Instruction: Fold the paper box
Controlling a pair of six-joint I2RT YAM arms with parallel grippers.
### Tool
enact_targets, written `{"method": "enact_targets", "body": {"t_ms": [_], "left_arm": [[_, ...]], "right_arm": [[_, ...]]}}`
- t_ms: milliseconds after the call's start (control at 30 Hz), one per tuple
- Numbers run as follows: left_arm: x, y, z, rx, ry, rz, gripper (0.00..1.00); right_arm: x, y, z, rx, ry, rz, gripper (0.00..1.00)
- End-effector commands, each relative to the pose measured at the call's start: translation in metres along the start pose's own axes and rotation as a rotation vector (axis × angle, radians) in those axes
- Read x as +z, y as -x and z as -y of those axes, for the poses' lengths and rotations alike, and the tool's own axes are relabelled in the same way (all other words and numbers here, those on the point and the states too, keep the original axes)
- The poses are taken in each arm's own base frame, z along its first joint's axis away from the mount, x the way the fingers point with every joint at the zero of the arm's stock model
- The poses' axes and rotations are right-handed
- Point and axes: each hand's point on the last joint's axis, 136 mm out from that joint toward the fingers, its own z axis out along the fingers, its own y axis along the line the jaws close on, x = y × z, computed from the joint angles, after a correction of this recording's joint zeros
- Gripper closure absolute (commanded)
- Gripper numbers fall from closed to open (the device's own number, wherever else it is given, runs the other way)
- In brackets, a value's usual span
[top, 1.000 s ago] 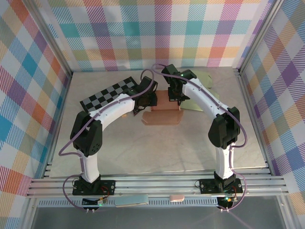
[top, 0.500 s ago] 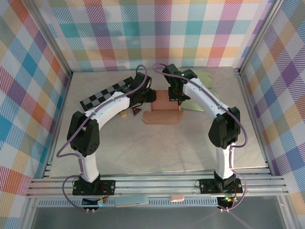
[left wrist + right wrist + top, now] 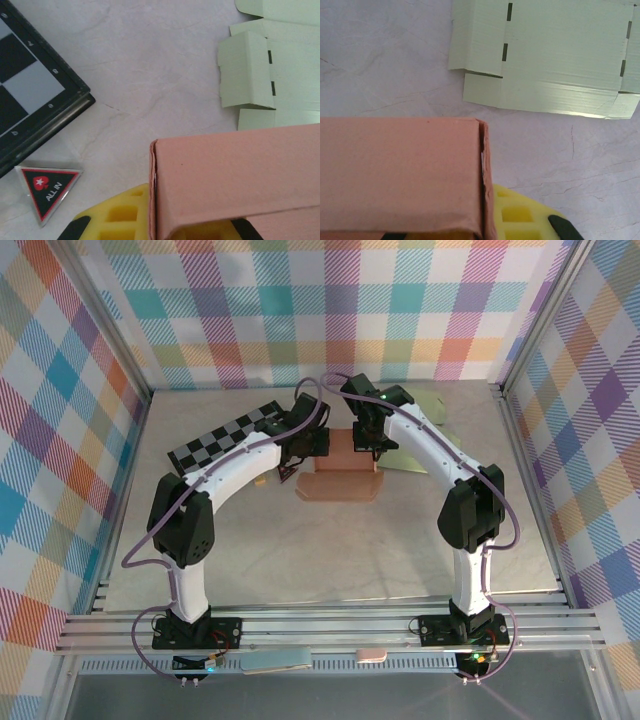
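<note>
The pink paper box (image 3: 343, 478) is held up above the middle of the table, with a folded-up part at its back and flat flaps toward the front. My left gripper (image 3: 300, 452) is at its left end. In the left wrist view the left gripper (image 3: 155, 231) is shut on the left side wall of the box (image 3: 235, 175), with one yellow pad (image 3: 117, 215) outside the wall. My right gripper (image 3: 368, 446) is at the right end. In the right wrist view the right gripper (image 3: 486, 232) is shut on the right side wall of the box (image 3: 400, 170), yellow pad (image 3: 520, 217) outside.
A black-and-white checkerboard (image 3: 225, 435) (image 3: 30, 95) lies at the back left. A triangular "ALL IN" chip (image 3: 48, 187) sits by the left gripper. A flat pale green carton blank (image 3: 428, 418) (image 3: 545, 55) (image 3: 280, 65) lies behind and to the right of the box.
The left gripper swung out to the left and back, then came in again at the box's left end and its jaws closed. The right arm has stayed still.
</note>
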Motion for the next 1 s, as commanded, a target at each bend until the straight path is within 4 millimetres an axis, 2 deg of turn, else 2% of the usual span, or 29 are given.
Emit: {"method": "enact_targets", "body": {"t_ms": [0, 300, 400, 467, 633, 667, 733, 767, 867, 967], "left_arm": [[-0.007, 0.002, -0.020, 0.031, 0.161, 0.021, 1.00], [-0.015, -0.001, -0.036, 0.021, 0.272, 0.025, 0.99], [-0.016, 0.000, -0.034, 0.023, 0.262, 0.025, 0.94], [-0.016, 0.001, -0.032, 0.027, 0.255, 0.026, 1.00], [-0.023, 0.008, -0.020, 0.033, 0.193, 0.048, 1.00], [-0.026, 0.010, -0.016, 0.035, 0.172, 0.050, 0.95], [-0.036, 0.016, -0.009, 0.011, 0.133, 0.063, 0.65], [-0.044, 0.020, -0.006, -0.003, 0.109, 0.076, 0.56], [-0.065, 0.030, 0.005, -0.033, 0.020, 0.089, 0.45], [-0.075, 0.026, 0.013, -0.067, -0.067, 0.047, 0.44]], "right_arm": [[-0.019, 0.002, 0.013, 0.036, -0.006, 0.022, 1.00], [-0.018, 0.002, 0.012, 0.040, -0.007, 0.019, 1.00], [-0.017, 0.001, 0.011, 0.040, -0.003, 0.017, 1.00], [-0.018, 0.001, 0.011, 0.041, -0.002, 0.018, 1.00], [-0.016, 0.000, 0.012, 0.041, -0.005, 0.012, 1.00], [-0.016, 0.000, 0.012, 0.042, -0.004, 0.011, 1.00], [-0.015, -0.002, 0.012, 0.043, -0.004, 0.007, 1.00], [-0.015, -0.001, 0.012, 0.046, -0.005, 0.008, 1.00], [-0.013, -0.002, 0.012, 0.053, -0.004, 0.004, 1.00], [-0.010, -0.003, 0.014, 0.071, -0.005, -0.007, 1.00]]}}
